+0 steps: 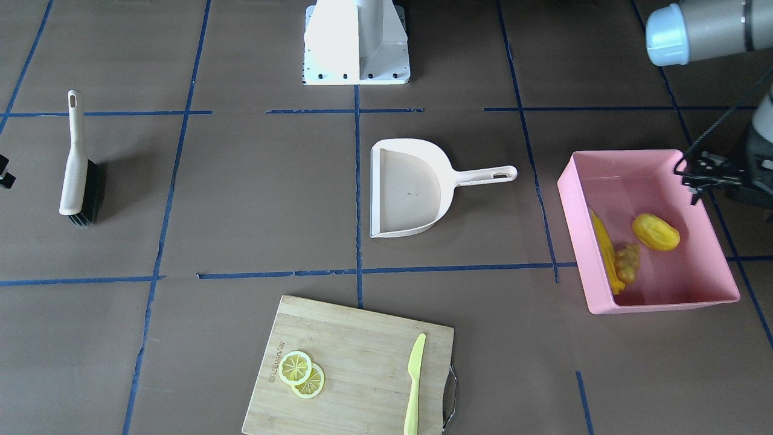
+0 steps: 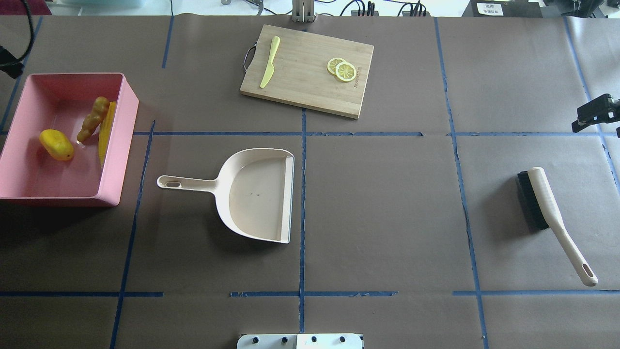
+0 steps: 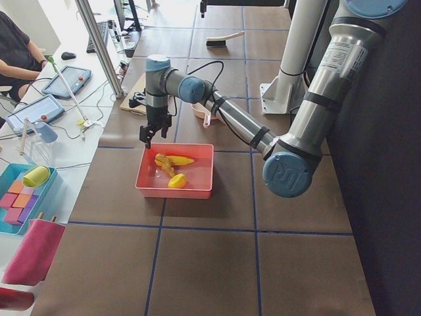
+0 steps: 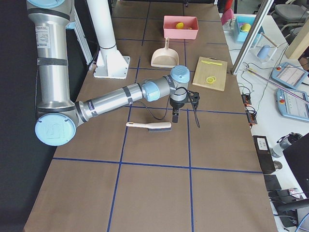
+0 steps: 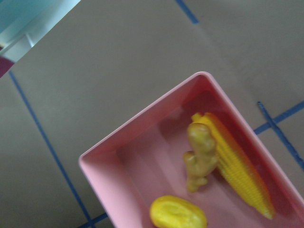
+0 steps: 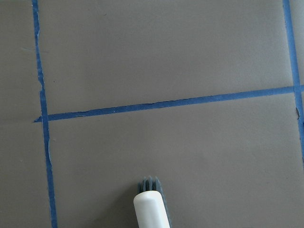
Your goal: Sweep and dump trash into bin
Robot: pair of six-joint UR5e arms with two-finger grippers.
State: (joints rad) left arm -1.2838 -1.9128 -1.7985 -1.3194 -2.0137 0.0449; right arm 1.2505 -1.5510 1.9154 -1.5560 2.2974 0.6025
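Note:
The pink bin [image 1: 580, 241] stands on the table at the robot's left. The trash lies inside it: a corn cob [image 1: 606, 251] along one wall, a ginger root [image 1: 628, 263] against it, and a yellow lump [image 1: 655, 232] nearby. The left wrist view shows the same bin [image 5: 142, 128], ginger [image 5: 199, 156], corn [image 5: 237, 171] and lump [image 5: 178, 213]. My left gripper [image 1: 688, 184] hovers over the bin's corner, fingers apart and empty. My right gripper [image 2: 593, 115] hangs open and empty at the far right, beyond the brush.
A cream dustpan [image 1: 410, 193] lies empty mid-table. A brush [image 1: 78, 175] lies on the robot's right; its tip shows in the right wrist view [image 6: 151, 204]. A wooden board [image 1: 356, 338] holds lemon slices [image 1: 302, 373] and a lime-green knife [image 1: 414, 374].

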